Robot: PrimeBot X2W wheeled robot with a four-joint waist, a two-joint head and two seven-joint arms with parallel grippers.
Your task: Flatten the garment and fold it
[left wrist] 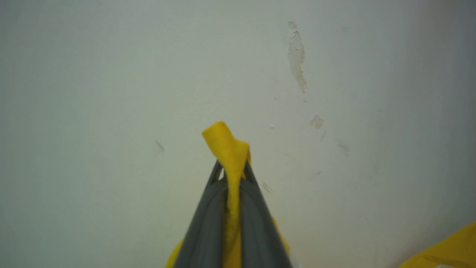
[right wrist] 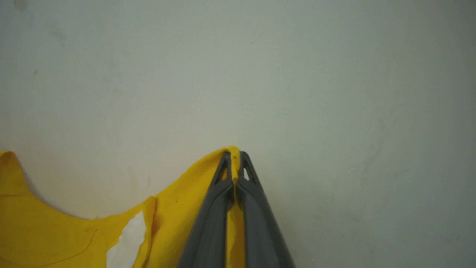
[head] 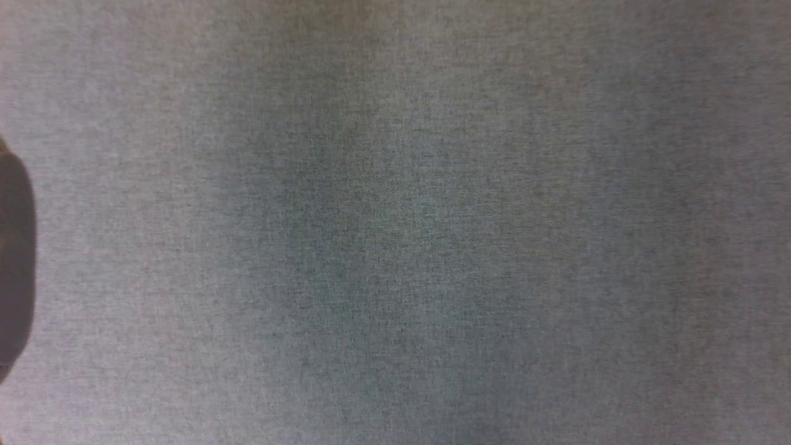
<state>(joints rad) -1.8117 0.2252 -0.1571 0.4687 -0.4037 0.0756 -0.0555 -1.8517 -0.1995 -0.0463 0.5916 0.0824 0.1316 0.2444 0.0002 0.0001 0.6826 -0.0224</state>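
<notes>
The garment [right wrist: 178, 208] is being held at two points, one by each claw, and is sitting clamped between the fingers in both wrist views. The right claw [right wrist: 234, 156] is clenching a thin yellow edge that is reaching only just to its fingertips. Cloth is spreading away to the left of this claw, carrying a white patch [right wrist: 128, 238] and a curved cut edge, probably the neck opening. The left claw [left wrist: 232, 167] is also clamped on the garment, with a folded tongue of yellow poking out past its tips. More yellow is showing well off to the lower right of that claw. Behind both claws a pale surface with chipped patches [left wrist: 297, 56] is lying; I cannot tell whether it is a wall or the desk. The head camera is looking at a grey woven surface [head: 395, 222], with a blurred dark shape [head: 15, 259] at its left edge that I cannot identify. Judgement: the shirt is being spread, not yet flattened. Risk one: the right-hand pinch is looking shallow, so tension from pulling the claws apart could be dragging the edge out. Risk two: the left-hand pinch is bunched, so a twist may be carrying into the lay-down and leaving a crease that spoils the fold.
</notes>
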